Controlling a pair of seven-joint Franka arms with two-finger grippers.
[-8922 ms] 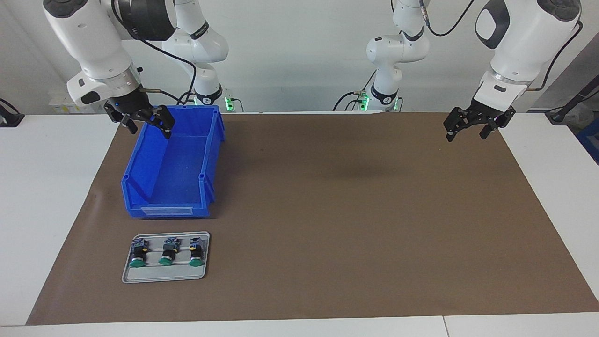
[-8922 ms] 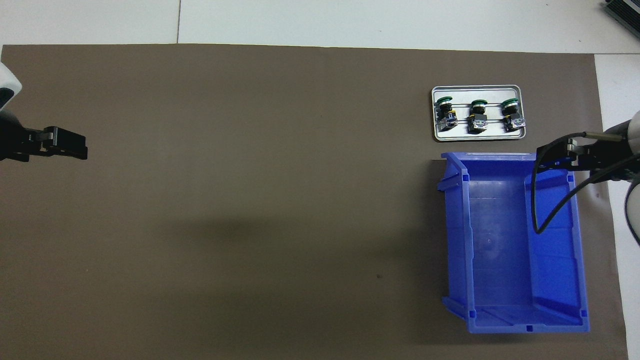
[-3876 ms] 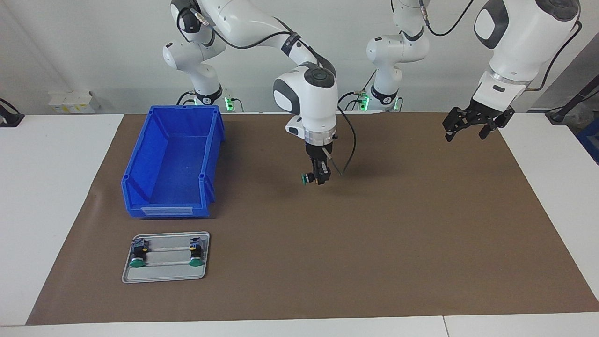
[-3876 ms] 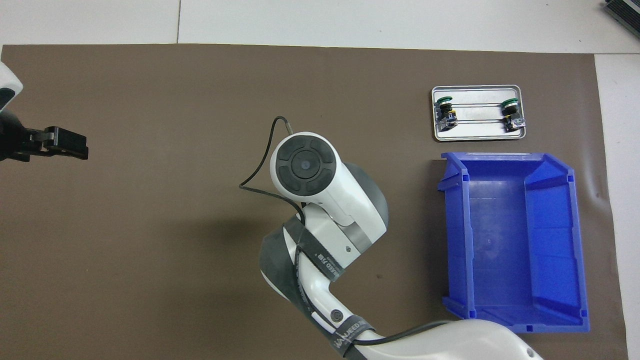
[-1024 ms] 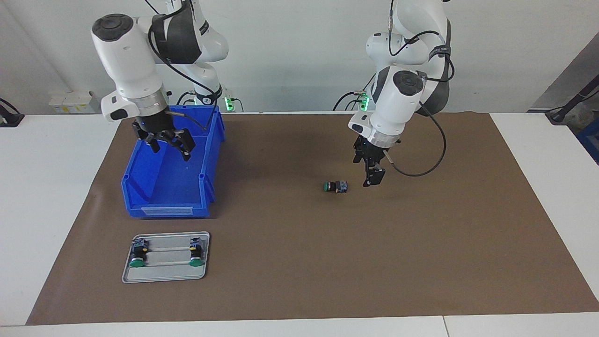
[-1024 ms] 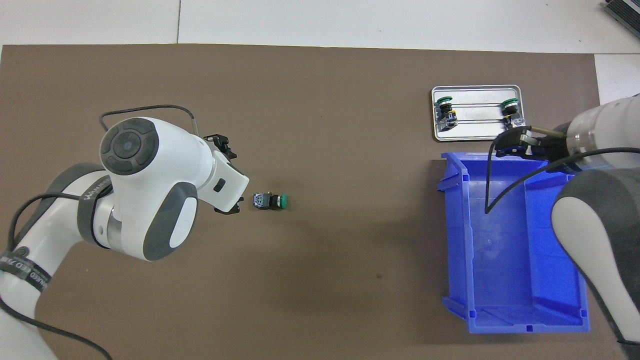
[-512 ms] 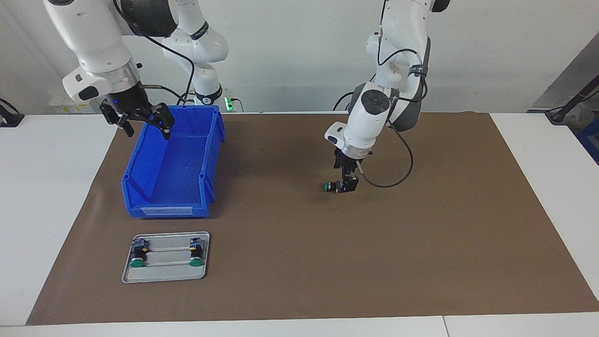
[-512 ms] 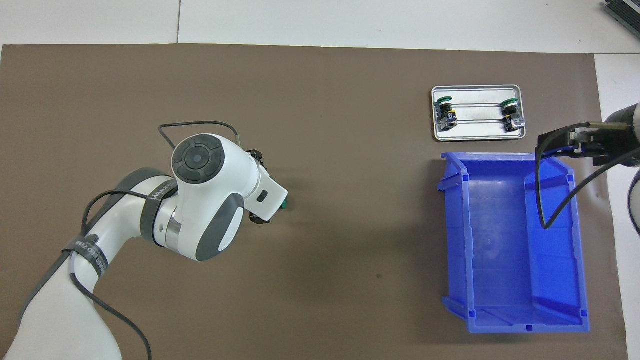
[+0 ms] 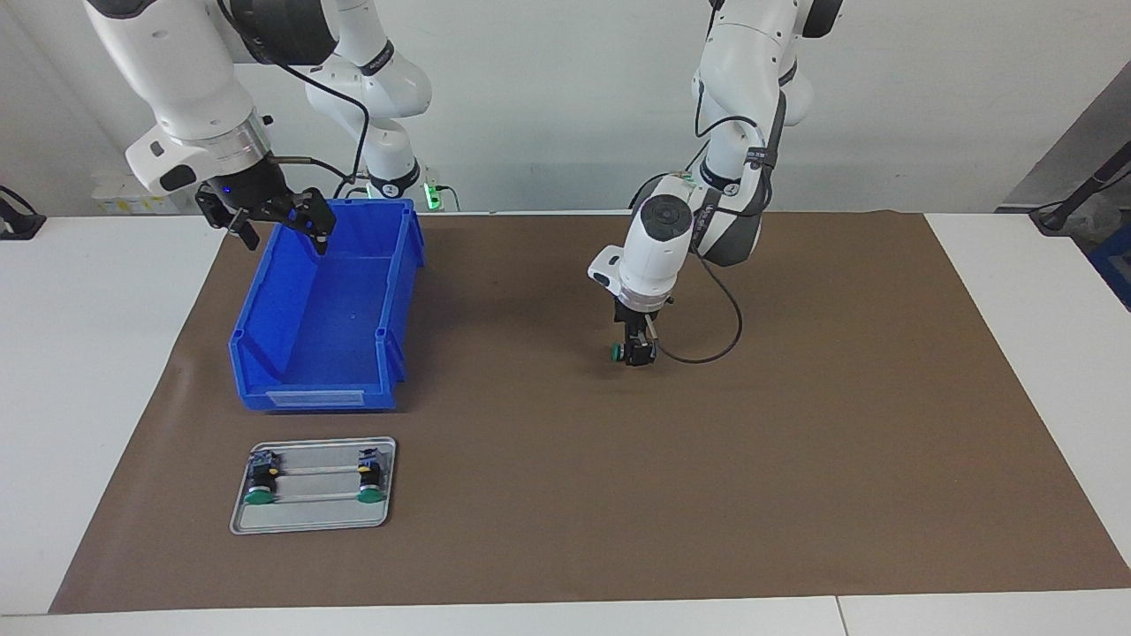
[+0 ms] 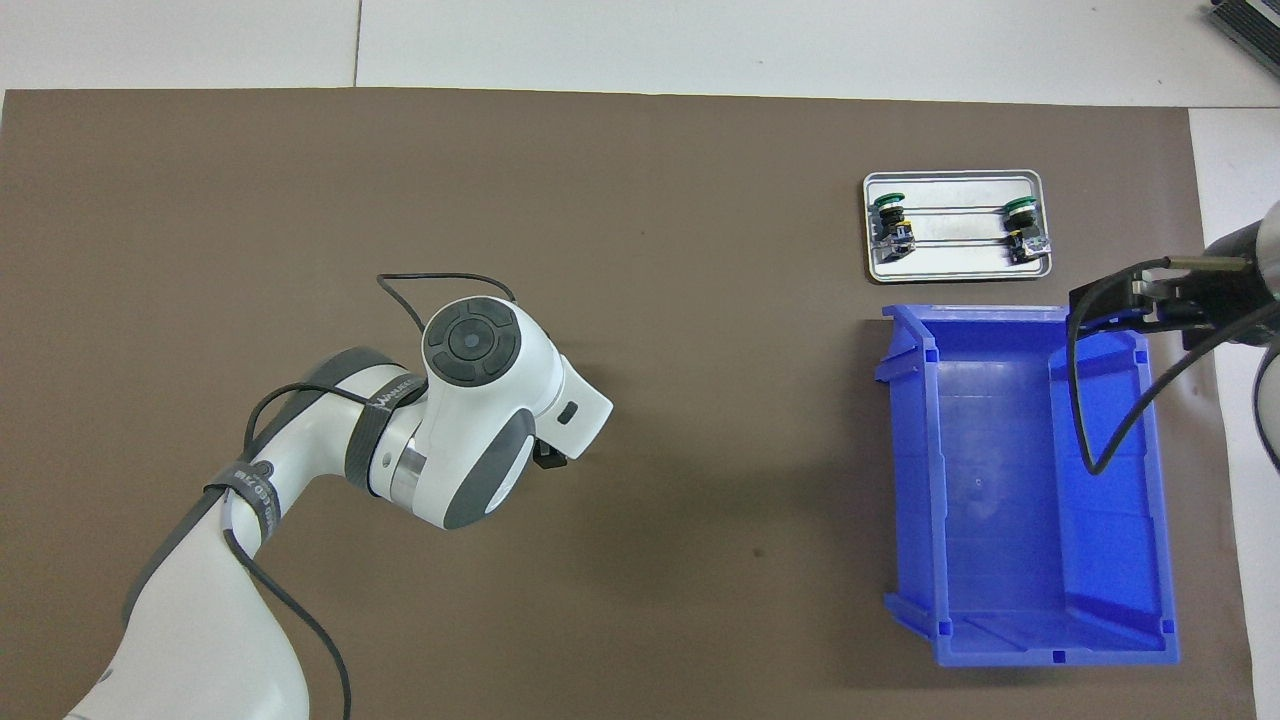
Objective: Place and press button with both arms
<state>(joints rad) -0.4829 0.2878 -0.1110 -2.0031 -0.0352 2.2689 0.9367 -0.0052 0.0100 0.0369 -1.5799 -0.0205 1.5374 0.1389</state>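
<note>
- The blue bin [image 9: 322,318] sat on the brown mat [image 9: 795,442] toward the right arm's end of the table; nothing showed inside it, its floor and walls bare.
- The metal tray [image 9: 314,521] lay just beside the bin's front lip, farther from the robots. It held two spare buttons [image 9: 259,481], one at each end, green caps pointing away from the robots, with the middle slot bare.
- The button [image 9: 618,352] lay on its side on the mat near the table's middle, well apart from bin and tray; only its green cap showed clearly past the gripper.
- The left gripper [image 9: 638,353] was down at the button's body, its fingers either side of it. Whether they pressed on the button I could not tell; in the overhead view the wrist hid everything.
- The right gripper [image 9: 269,221] hung over the bin's rim at the end nearest the tray, fingers spread apart and holding nothing.
</note>
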